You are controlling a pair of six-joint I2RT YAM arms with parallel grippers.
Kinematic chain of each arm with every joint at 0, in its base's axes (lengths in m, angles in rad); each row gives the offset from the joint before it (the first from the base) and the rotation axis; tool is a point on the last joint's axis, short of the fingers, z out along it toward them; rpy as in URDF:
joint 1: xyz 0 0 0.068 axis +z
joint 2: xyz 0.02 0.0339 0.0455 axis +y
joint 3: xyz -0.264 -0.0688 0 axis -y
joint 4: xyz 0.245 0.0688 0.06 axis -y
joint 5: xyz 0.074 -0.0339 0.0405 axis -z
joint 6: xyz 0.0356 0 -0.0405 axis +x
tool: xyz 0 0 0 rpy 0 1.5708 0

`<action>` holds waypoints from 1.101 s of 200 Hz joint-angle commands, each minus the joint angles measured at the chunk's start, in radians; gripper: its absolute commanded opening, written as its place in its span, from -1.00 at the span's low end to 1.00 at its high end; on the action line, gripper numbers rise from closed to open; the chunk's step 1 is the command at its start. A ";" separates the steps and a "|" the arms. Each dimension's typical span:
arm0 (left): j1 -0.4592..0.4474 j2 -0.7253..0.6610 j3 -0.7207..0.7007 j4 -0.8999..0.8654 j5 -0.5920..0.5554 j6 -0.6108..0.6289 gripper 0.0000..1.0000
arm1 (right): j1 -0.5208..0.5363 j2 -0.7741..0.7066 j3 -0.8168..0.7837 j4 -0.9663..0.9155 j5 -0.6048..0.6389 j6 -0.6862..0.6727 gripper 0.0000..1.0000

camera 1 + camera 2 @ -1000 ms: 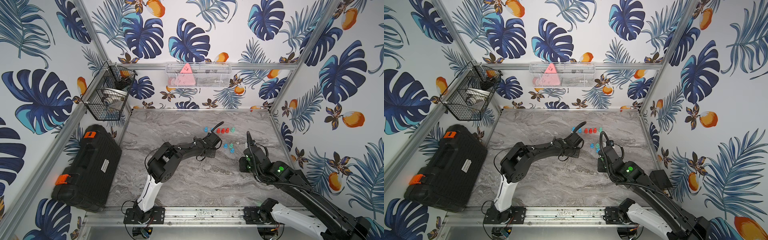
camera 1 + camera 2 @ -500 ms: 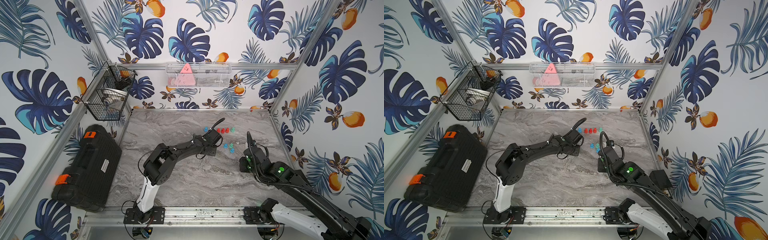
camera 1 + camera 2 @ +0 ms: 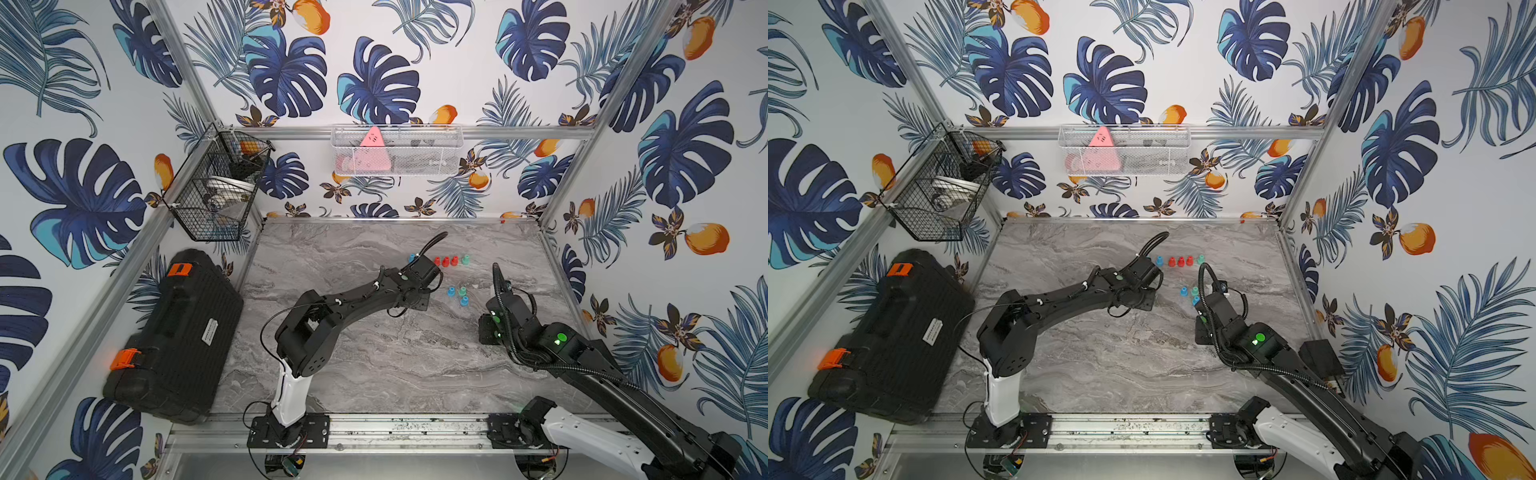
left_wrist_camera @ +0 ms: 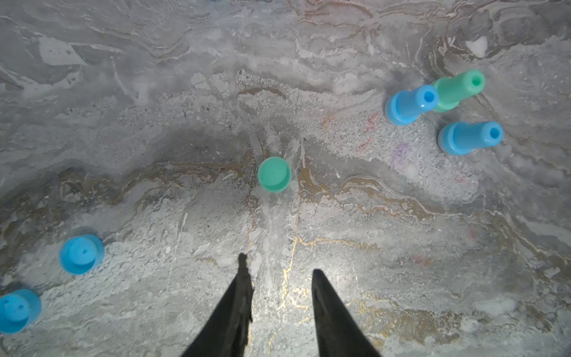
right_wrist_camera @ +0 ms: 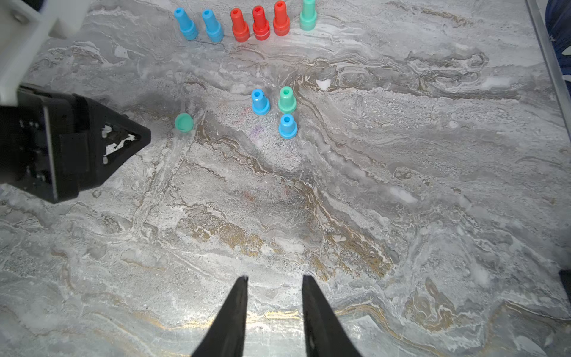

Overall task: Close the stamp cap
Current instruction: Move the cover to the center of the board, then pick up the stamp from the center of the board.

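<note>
While the left gripper (image 4: pixel 279 264) hangs low over the grey marbled counter (image 3: pixel 374 365), its fingers (image 4: pixel 241 309) stand slightly apart with nothing between them. Just beyond their tips a green stamp cap (image 4: pixel 274 174) lies alone on the counter, touched by neither finger.

To the right of the cap three stamps stand upright in a cluster. A blue stamp (image 5: pixel 260 102) has a green stamp (image 5: pixel 287 99) just beside it on its right. A second blue stamp (image 5: pixel 288 126) stands on the near side of those two.

Farther back, a row of six stamps (image 5: pixel 261 24) runs left to right, with two blue at the left, three red in the middle and one green at the right end.

Toward the near right of the counter sits the right gripper (image 5: pixel 275 277), well apart from every stamp. Its fingers (image 5: pixel 315 309) are also parted a little and hold nothing.

At the left, beside the counter, lies a black case (image 3: pixel 174 332).
</note>
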 commanded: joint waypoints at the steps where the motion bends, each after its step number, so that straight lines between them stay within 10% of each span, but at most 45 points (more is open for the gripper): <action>1: 0.002 0.001 0.004 0.005 0.000 0.004 -0.25 | 0.001 0.001 0.004 -0.016 0.016 0.014 -0.34; 220: 0.202 -1.122 -0.754 -0.080 -0.055 0.193 -0.05 | -0.088 0.127 0.025 -0.017 -0.040 0.001 -0.33</action>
